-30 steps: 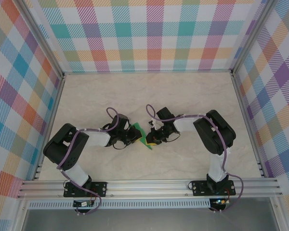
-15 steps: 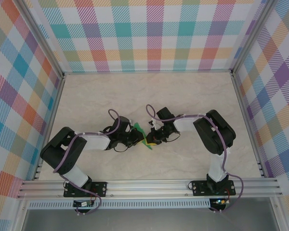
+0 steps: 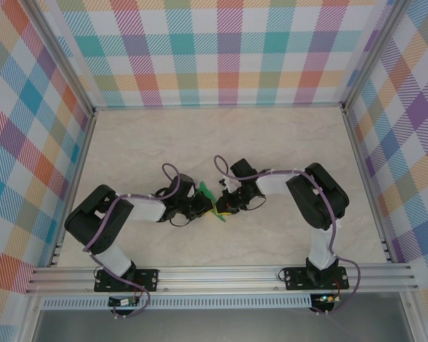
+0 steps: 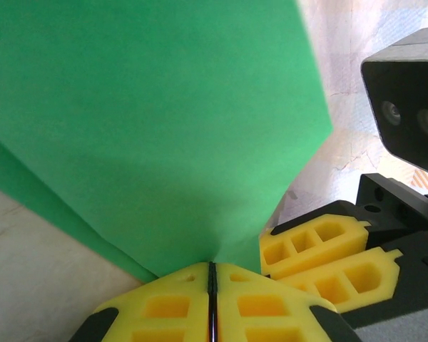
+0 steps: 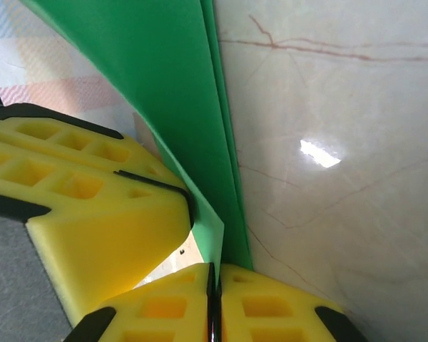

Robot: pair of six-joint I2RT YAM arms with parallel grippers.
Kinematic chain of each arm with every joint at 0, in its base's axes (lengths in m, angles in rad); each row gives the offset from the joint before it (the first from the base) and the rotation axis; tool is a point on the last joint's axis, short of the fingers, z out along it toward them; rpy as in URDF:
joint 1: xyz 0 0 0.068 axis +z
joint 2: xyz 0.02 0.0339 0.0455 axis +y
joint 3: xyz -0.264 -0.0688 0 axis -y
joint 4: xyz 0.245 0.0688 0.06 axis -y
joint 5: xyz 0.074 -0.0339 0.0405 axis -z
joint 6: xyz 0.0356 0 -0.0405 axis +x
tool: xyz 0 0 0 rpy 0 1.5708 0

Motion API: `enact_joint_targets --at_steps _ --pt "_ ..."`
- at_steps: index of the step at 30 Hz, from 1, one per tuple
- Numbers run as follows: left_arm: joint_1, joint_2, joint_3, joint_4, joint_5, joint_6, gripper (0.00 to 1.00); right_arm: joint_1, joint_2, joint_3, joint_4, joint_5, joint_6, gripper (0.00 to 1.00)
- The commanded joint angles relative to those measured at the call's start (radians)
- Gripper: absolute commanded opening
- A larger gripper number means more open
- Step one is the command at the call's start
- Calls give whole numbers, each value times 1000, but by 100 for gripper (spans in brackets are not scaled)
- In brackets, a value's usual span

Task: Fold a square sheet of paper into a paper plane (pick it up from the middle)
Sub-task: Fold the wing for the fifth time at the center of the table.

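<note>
The green paper (image 3: pixel 208 197) is over the middle of the table (image 3: pixel 285 142), a little closer to the table's front edge, where the two arms are fixed. It is folded, because more than one layer shows along its edge. One corner of it pokes out toward the back of the table.

The left gripper (image 4: pixel 211 268) comes in from the left side of the table. Its two yellow fingers (image 4: pixel 164 308) are pressed together, and a bit of the green paper is pinched in the thin line between them. From its own camera the paper stands up big and wide above the fingers, with a pointy corner on one side.

The right gripper (image 5: pixel 212 271) comes in from the right side of the table. Its yellow fingers (image 5: pixel 271 306) are pressed together too, and they pinch the low edge of the same paper. The tips of the two grippers are just beside each other above the middle of the table.

I cannot tell if the paper touches the table
</note>
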Motion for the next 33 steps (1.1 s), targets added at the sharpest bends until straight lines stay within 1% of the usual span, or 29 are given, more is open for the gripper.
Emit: enact_joint_targets --at_steps 1,5,12,17,24,33 --pt "-9 15 17 -60 -34 23 9 12 6 -12 -66 95 -14 14" --pt "-9 16 17 -79 -39 32 8 9 -53 1 -93 69 -3 19" --pt "-11 28 11 -63 -33 30 8 2 -86 -1 -131 61 -1 20" --pt "-10 25 10 -61 -34 29 8 2 -66 -12 -135 51 -5 17" --pt "-12 14 14 -61 -36 27 8 2 -19 -22 -122 54 -9 9" --pt "-11 -12 34 -41 -23 25 10 2 13 -30 -104 58 -4 10"
